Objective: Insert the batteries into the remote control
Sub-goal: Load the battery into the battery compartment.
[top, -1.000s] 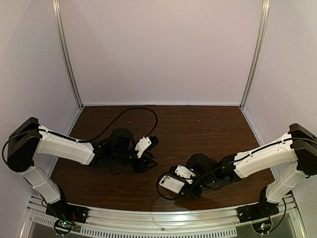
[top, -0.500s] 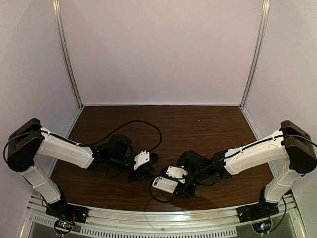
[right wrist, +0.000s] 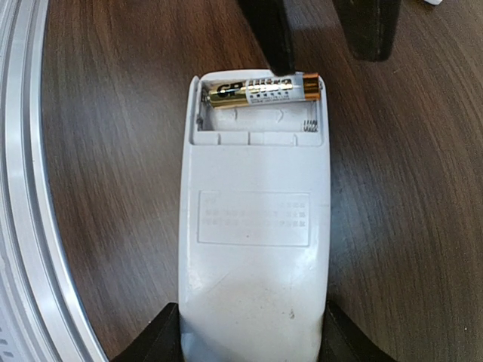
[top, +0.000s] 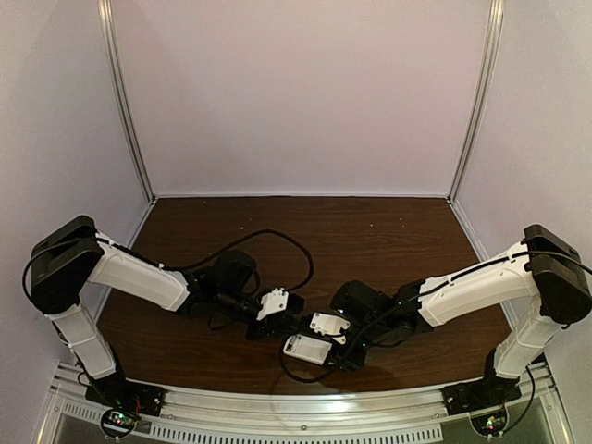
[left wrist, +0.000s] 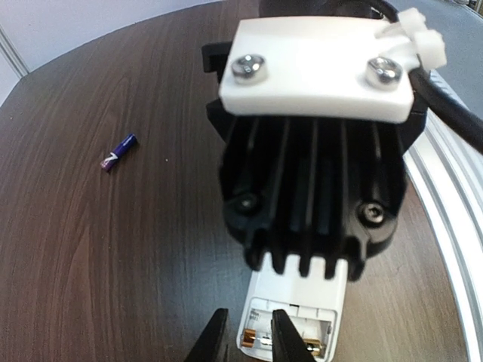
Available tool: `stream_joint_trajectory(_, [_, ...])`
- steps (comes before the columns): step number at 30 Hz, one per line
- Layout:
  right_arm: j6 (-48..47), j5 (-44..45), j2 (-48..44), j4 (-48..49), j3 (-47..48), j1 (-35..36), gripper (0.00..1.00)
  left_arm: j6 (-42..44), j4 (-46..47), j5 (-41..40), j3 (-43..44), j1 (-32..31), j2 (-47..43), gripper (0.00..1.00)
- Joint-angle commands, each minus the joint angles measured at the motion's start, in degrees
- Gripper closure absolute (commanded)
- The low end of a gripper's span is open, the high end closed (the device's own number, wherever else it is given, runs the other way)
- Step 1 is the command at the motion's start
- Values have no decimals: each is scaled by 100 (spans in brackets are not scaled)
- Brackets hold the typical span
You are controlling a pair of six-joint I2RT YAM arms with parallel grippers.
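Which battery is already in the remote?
The gold-brown battery, lying in the open compartment of the remote; the blue-purple battery lies loose on the table.

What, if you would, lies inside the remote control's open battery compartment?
One gold-brown battery fills the end slot; the inner slot holds only its spring. A left finger hides some far rim.

Dark wood-grain table (top: 370, 231), metal rail (top: 231, 404) along its near edge. One blue-purple battery (left wrist: 119, 151) lies flat on bare wood, well apart from the remote control (top: 308, 349), which is back-up near the near edge, mid-width. A black cable (top: 277, 234) loops over the left half.
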Motion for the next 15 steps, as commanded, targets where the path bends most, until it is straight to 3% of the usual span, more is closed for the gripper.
stream_joint_trajectory(1, [-60,-78,73,-219,55,53,100,230,34,211,248,4,250,79])
stream_joint_trajectory(15, [-60,-116,96,-210,54,72,100,231,-51,257,473,17,660,81])
